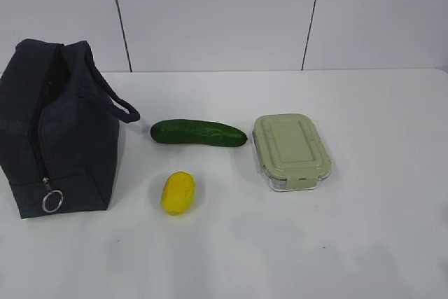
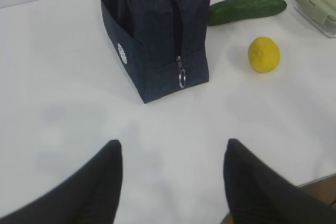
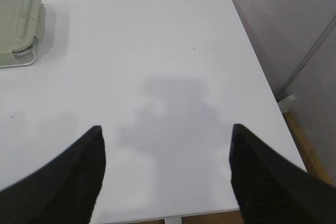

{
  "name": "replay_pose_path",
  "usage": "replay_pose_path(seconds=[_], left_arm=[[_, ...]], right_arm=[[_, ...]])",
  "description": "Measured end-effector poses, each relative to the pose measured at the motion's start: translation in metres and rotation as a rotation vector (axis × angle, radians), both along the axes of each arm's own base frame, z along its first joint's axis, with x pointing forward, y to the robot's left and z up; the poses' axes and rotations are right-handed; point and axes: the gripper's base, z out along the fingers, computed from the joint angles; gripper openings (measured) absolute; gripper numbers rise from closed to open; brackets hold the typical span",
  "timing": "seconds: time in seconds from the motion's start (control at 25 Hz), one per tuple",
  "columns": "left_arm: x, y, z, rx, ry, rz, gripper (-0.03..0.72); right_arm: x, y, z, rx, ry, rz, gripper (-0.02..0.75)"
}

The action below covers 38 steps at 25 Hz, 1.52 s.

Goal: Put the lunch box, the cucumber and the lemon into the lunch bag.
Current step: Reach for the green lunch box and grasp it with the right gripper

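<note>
The navy lunch bag stands at the left of the white table, its ring pull hanging low at the front end; it also shows in the left wrist view. The cucumber lies to its right, the lemon in front of that, and the lunch box with its pale green lid further right. Neither gripper shows in the exterior view. My left gripper is open and empty, well short of the bag, with the cucumber and lemon beyond. My right gripper is open and empty, right of the lunch box.
The white table ends at a front edge just under both grippers. Its right edge borders a grey wall panel and floor. A panelled white wall stands behind the table.
</note>
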Motion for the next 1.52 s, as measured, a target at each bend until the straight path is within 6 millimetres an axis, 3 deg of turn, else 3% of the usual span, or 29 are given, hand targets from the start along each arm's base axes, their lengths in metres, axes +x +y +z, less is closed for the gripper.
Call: replay_pose_path(seconds=[0.56, 0.8, 1.32, 1.52], left_arm=[[0.000, 0.000, 0.000, 0.000, 0.000, 0.000, 0.434], [0.000, 0.000, 0.000, 0.000, 0.000, 0.000, 0.434], [0.000, 0.000, 0.000, 0.000, 0.000, 0.000, 0.434], [0.000, 0.000, 0.000, 0.000, 0.000, 0.000, 0.434]], right_arm=[[0.000, 0.000, 0.000, -0.001, -0.006, 0.001, 0.557], [0.001, 0.001, 0.016, -0.012, -0.133, 0.020, 0.556], [0.003, 0.002, 0.019, -0.014, -0.175, 0.026, 0.556], [0.003, 0.007, 0.018, 0.081, -0.179, 0.054, 0.556]])
